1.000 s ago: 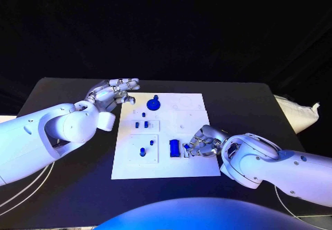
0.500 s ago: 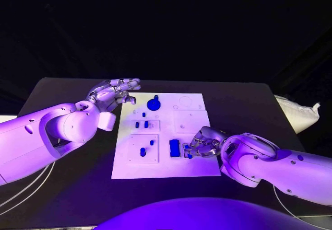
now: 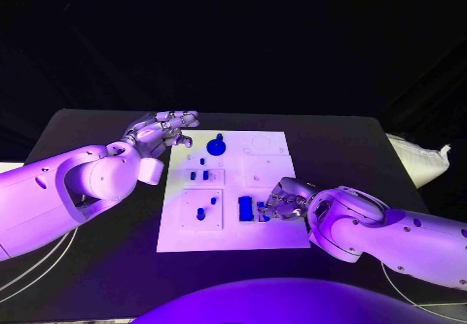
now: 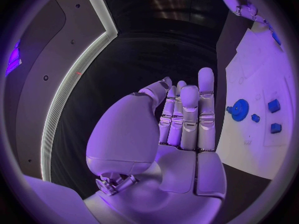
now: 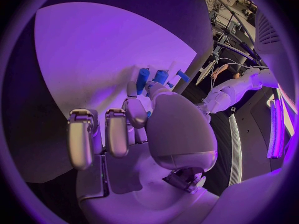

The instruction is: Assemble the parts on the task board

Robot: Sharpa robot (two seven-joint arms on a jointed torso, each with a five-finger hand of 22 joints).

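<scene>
We are working at the board's [image 3: 229,236] near right part, where our right hand [image 3: 282,202] is pinching a small blue part [image 3: 262,217], just beside the upright block [image 3: 244,208] toward board centre. Our left hand [image 3: 160,128], fingers straight and empty, is hovering off the far left corner.

Right hand [image 3: 277,202] slightly nearer blue block [image 3: 245,208]

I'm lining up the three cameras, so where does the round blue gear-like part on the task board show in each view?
Head view: gear part at the task board's far end, near the left hand.
Left wrist view: same gear part beside the raised fingers.
Right wrist view: I cannot pick it out.
Shared landmark: the white task board.
</scene>
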